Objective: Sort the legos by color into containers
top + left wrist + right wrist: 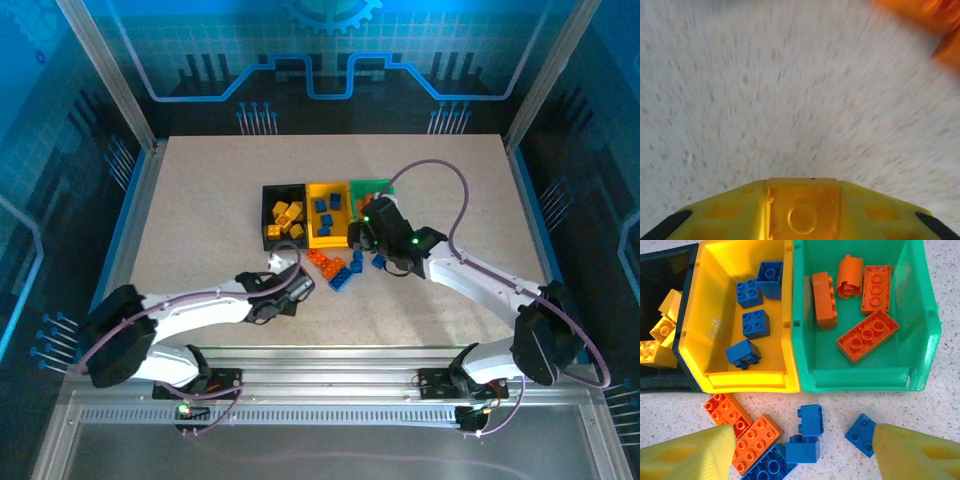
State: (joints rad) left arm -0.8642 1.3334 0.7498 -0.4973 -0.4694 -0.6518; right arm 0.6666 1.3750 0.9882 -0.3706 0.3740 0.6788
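Left gripper [801, 200] clamped on a yellow brick [802, 216] above the tabletop [790, 90], right gripper [802, 452] open over loose blue bricks [811, 420] touching orange bricks [756, 440] just before the yellow bin [747, 381]; likely failure: closing pinches both colours, one lands wrong.

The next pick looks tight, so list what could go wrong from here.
1. The right gripper hangs open over loose blue bricks and orange bricks lying touching; it could close on two at once.
2. The left gripper holds a yellow brick; yellow ones lie in the black bin, blue ones in the yellow bin, so it might be dropped in the wrong bin.
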